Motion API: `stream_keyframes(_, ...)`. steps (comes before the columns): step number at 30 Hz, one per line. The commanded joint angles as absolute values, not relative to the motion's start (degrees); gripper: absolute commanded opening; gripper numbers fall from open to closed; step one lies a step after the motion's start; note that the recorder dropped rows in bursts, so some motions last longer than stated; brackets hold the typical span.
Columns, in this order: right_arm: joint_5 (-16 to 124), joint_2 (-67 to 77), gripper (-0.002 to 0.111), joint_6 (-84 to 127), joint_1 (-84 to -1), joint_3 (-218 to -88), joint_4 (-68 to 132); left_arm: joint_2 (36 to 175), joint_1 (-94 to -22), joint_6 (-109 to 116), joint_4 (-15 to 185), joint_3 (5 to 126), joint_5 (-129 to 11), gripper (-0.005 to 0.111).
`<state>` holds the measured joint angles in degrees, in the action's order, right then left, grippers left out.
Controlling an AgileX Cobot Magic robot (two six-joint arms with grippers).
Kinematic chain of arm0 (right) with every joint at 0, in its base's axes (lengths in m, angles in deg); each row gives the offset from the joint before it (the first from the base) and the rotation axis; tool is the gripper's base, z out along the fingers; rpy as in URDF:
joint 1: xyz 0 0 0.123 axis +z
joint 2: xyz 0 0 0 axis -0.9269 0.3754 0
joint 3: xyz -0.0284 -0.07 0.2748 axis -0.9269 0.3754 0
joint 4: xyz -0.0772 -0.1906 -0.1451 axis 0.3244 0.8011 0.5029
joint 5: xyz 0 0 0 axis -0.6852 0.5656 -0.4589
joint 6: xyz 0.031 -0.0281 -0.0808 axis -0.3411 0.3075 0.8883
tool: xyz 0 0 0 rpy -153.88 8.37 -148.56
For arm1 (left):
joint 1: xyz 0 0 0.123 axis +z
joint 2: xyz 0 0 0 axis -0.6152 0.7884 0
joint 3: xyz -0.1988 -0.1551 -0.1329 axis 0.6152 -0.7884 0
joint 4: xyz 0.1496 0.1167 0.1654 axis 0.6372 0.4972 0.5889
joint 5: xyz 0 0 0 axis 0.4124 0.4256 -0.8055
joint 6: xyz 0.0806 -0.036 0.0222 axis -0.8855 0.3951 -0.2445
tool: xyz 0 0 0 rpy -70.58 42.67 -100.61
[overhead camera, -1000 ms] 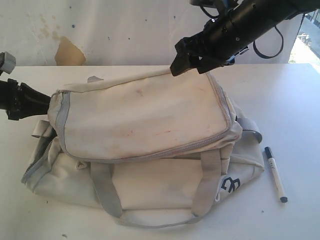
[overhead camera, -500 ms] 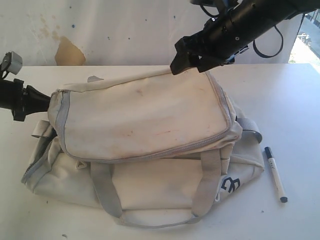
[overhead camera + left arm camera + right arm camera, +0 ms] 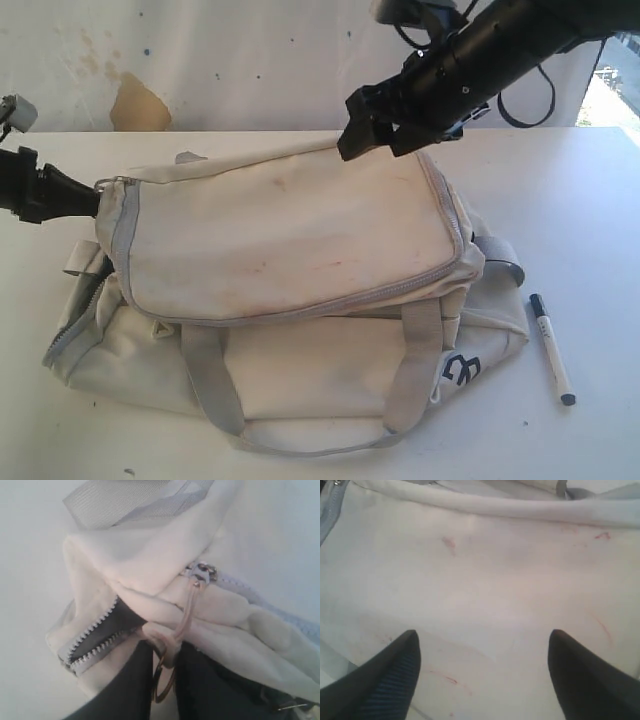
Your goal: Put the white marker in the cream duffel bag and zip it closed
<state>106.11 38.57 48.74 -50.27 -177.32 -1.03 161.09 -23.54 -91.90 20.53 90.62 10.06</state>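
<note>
The cream duffel bag point(image 3: 290, 290) lies across the middle of the table, its stained top flap point(image 3: 290, 230) laid flat over it. My left gripper point(image 3: 82, 195) is at the bag's left end, shut on the zipper pull ring point(image 3: 170, 650); beside it the zipper point(image 3: 92, 632) gapes over dark lining. Above the flap's far edge my right gripper point(image 3: 365, 130) hovers open, and in its wrist view the fingertips point(image 3: 402, 655) stand wide apart over the stained flap point(image 3: 485, 580), holding nothing. The white marker point(image 3: 551, 348) with its dark cap lies on the table to the right of the bag.
Grey webbing handles point(image 3: 410, 370) hang over the bag's front side beside the dark logo point(image 3: 460, 372). A white wall with a brown patch point(image 3: 138, 105) stands behind the table. White table surface point(image 3: 590, 220) surrounds the bag.
My left gripper has shifted slightly left and up, now gripping the zipper pull. The right gripper has sunk a little above the flap's far edge. The marker has not moved.
</note>
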Motion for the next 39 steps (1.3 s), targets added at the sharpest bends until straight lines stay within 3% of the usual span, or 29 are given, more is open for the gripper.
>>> stream_keyframes(1,107.80,42.16,0.066,49.32,-50.18,-178.93,-1.15,156.98,-23.23,-82.74,22.76,90.50,10.74,0.000)
stream_keyframes(9,113.08,49.43,0.066,52.67,-50.18,-188.73,-7.39,151.79,-24.02,-69.00,30.27,90.50,10.74,0.000)
stream_keyframes(23,114.48,56.80,0.074,61.36,-44.63,-199.87,-11.89,146.91,-35.41,-61.83,37.62,90.50,10.74,0.000)
stream_keyframes(39,98.72,60.07,0.072,92.52,-36.19,-200.71,-20.76,142.19,-38.65,-54.73,45.99,90.50,10.74,0.000)
